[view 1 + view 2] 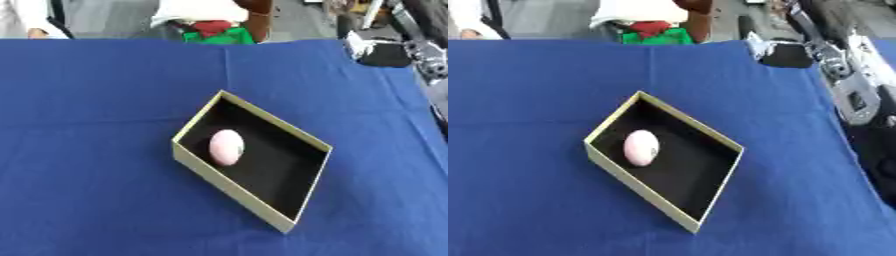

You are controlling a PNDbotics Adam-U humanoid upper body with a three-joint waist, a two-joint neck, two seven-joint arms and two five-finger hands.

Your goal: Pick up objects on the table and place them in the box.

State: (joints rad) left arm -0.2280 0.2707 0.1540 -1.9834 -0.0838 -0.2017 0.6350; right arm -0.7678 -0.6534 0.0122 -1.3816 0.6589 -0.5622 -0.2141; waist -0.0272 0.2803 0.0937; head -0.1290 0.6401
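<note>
Down-left of my right arm [846, 75] | pale pink round ball [227, 146] lies inside tan cardboard box [229, 187] | my right gripper seen, open.

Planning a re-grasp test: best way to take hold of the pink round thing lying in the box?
Probably from straight above. The pink ball lies on the black floor of the box, near the left wall, so a sideways reach is blocked. Pinch across its widest part, thumb and fingers on the long flanks; the rounded ends would likely slip out.

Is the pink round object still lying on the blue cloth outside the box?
No, the pink object lies inside the box.
</note>
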